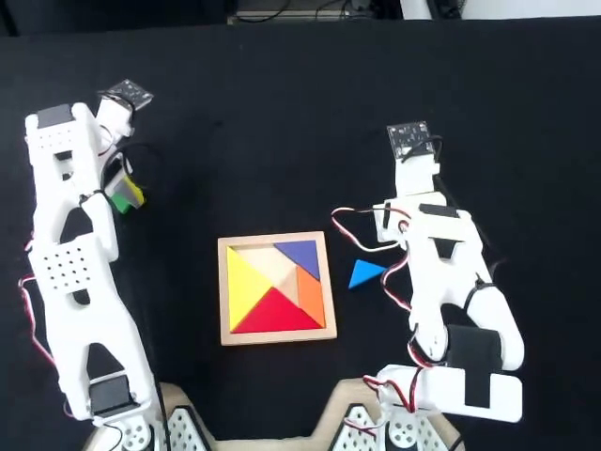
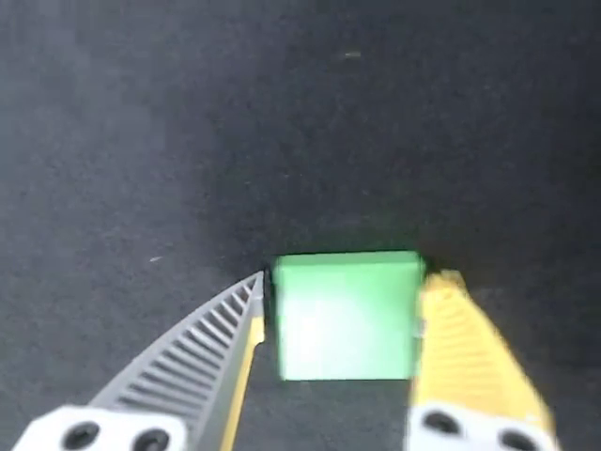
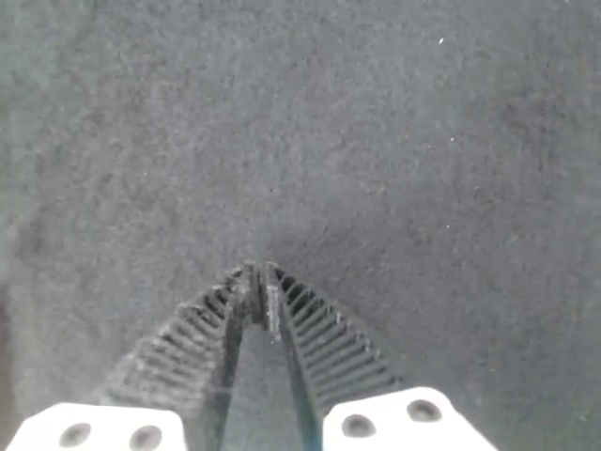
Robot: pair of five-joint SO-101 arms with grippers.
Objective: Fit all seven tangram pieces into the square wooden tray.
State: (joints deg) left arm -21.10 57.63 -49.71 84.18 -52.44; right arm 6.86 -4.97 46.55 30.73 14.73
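The black worktop [image 1: 282,132] carries everything. The left arm [image 1: 80,282] stretches along the worktop's left side, and the right arm [image 1: 451,282] stands near the right side. Between them, toward the near edge, the square wooden tray [image 1: 225,291] lies flat. It holds a yellow triangle [image 1: 244,287], a red triangle [image 1: 278,314], an orange piece [image 1: 311,287] and a dark blue triangle [image 1: 300,254]. A light blue triangle [image 1: 363,272] lies on the worktop just beside the tray's right side, not touching it. The left tool [image 2: 352,282] is closing around a green square piece [image 2: 347,315], one finger on each side, well apart from the tray. The right tool [image 3: 255,282] has its fingers pressed together, holding nothing.
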